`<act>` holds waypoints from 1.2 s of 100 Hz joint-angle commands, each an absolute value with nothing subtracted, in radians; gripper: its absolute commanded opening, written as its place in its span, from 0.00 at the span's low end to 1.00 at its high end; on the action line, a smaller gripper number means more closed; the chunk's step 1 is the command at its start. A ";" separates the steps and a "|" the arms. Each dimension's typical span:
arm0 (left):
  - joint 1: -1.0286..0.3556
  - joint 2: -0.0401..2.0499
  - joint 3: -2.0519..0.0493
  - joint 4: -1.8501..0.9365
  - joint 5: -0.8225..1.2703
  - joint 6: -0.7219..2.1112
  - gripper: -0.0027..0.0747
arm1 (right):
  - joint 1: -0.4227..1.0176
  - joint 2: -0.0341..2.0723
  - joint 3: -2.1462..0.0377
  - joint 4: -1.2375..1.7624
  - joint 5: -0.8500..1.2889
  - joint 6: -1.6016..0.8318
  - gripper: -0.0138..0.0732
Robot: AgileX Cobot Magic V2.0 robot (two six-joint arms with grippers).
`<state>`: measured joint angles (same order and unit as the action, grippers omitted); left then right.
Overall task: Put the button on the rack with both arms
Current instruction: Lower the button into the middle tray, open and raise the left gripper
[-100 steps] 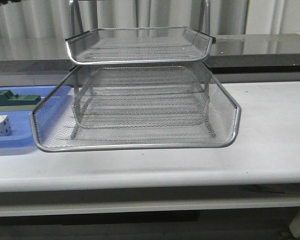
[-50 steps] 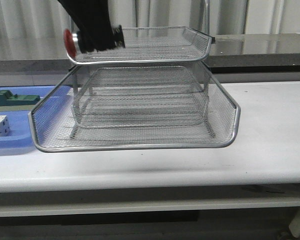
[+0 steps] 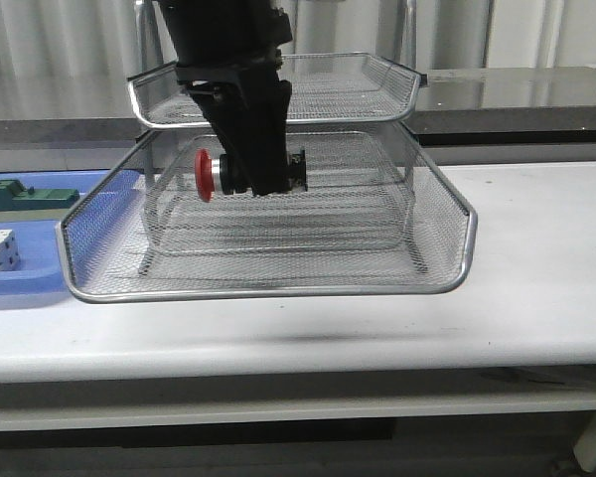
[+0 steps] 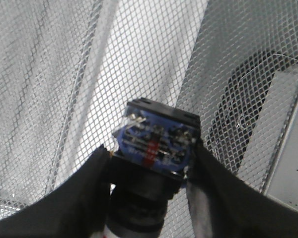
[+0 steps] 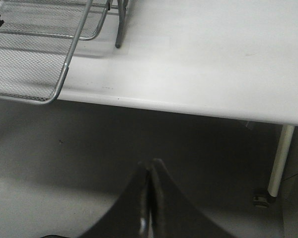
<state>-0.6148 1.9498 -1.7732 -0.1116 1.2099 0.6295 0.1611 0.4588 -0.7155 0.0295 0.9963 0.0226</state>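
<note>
Now, button (image 3: 246, 171): clamped in the left end effector (image 3: 258, 174), hanging over the rack's bottom tier, lower than the top one.
Axis: long axis level across the front view, red cap toward the left, block end toward the right.
Left wrist view: blue-and-black terminal face of the button (image 4: 156, 144) between two black fingers (image 4: 208, 193), mesh behind; the cap is hidden there.
Rack (image 3: 447, 283): two mesh tiers on a white desk (image 3: 536, 278).
Right end effector (image 5: 149, 208): fingers pressed together, empty, above desk height; seen only in its wrist view.
Room: pale curtain, grey counter behind.
Side: blue tray (image 3: 25, 283) at left.
</note>
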 commanded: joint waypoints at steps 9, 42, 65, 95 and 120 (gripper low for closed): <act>-0.622 1.896 -1.803 -0.132 1.185 0.616 0.17 | 0.158 0.462 -0.749 0.027 0.933 0.020 0.08; -0.622 1.896 -1.803 -0.132 1.172 0.616 0.57 | 0.158 0.462 -0.749 0.027 0.933 0.020 0.08; -0.622 1.896 -1.803 -0.132 1.156 0.616 0.62 | 0.158 0.462 -0.749 0.027 0.933 0.020 0.08; -0.609 1.863 -1.805 -0.132 1.178 0.593 0.62 | 0.158 0.462 -0.749 0.027 0.933 0.020 0.08; -0.494 1.753 -1.805 -0.132 1.192 0.471 0.55 | 0.158 0.462 -0.749 0.027 0.933 0.020 0.08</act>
